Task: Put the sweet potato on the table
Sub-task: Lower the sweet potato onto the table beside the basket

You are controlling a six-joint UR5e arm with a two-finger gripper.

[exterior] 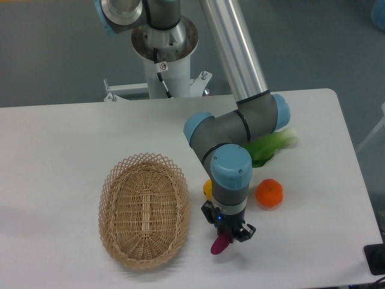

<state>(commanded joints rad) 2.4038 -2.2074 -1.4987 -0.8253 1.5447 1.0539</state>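
Note:
The sweet potato [219, 244] is a small magenta piece held at the tip of my gripper [227, 236], just right of the basket and near the white table [60, 144] surface at the front. The gripper points down and is shut on the sweet potato. Only its lower end shows below the fingers. I cannot tell whether it touches the table.
An oval wicker basket [144, 208] stands to the left of the gripper. A round orange [269, 193] lies to the right. A yellow fruit [207, 188] peeks out behind the wrist. A green leafy vegetable [274, 146] lies behind the arm's elbow.

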